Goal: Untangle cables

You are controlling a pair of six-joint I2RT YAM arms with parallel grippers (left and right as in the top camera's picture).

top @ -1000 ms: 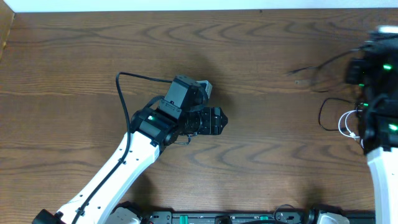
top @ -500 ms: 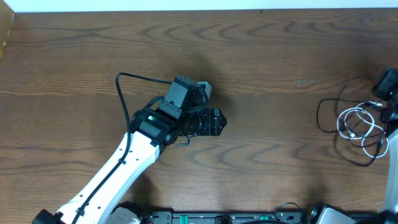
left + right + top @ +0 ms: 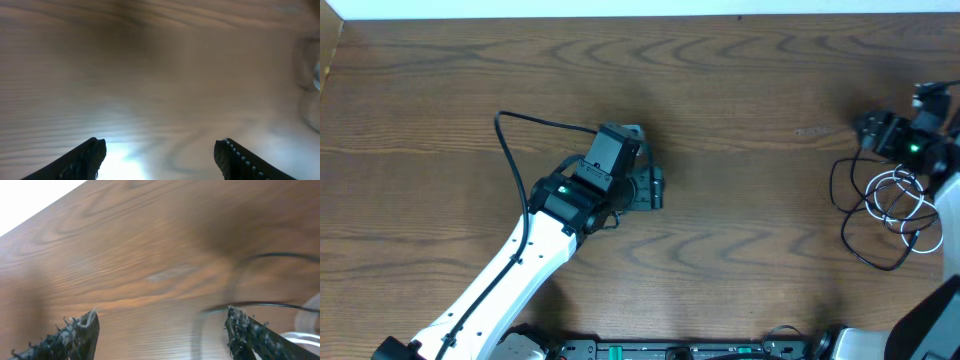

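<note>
Low on the right edge of the overhead frame, the black cable (image 3: 843,225) and white cable (image 3: 886,178) lie in overlapping loops on the table (image 3: 740,80). Mid-frame, the left tool (image 3: 161,148) gapes, released. Just above the cables, the right tool (image 3: 161,316) is released too.

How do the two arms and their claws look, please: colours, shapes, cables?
The left arm has a white link, a black wrist section with a green light, and a black wire arching beside it. The left claw has two black fingers with ridged edges. The right claw is black too, with toothed fingers. The right arm shows black parts and a green light.
</note>
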